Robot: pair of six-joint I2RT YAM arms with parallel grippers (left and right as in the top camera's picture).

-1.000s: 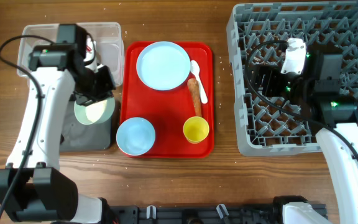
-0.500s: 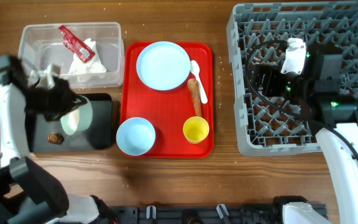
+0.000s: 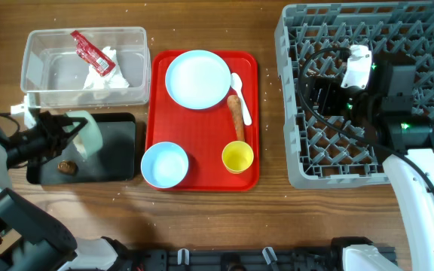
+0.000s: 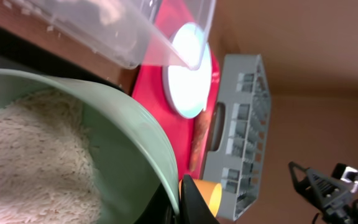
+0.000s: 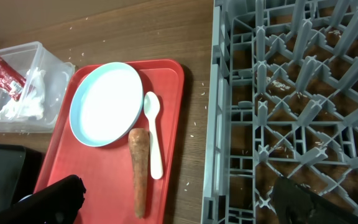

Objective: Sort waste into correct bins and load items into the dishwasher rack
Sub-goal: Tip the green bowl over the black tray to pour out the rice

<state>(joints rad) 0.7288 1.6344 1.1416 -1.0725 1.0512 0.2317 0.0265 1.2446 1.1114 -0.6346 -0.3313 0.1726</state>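
Left fingers [image 4: 190, 202] clenched on pale green bowl [image 4: 126, 140], tipped on edge over black tray [image 3: 115, 147]; right fingers [image 5: 58, 199] spread.

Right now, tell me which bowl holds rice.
The pale green bowl tilted over the black tray holds rice; the pale blue bowl on the red tray is empty.

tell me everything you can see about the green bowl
The pale green bowl looks like smooth plastic, round with a thin rim. It is tipped steeply on its side over the black tray, with white rice grains heaped inside. The left gripper is shut on its rim.
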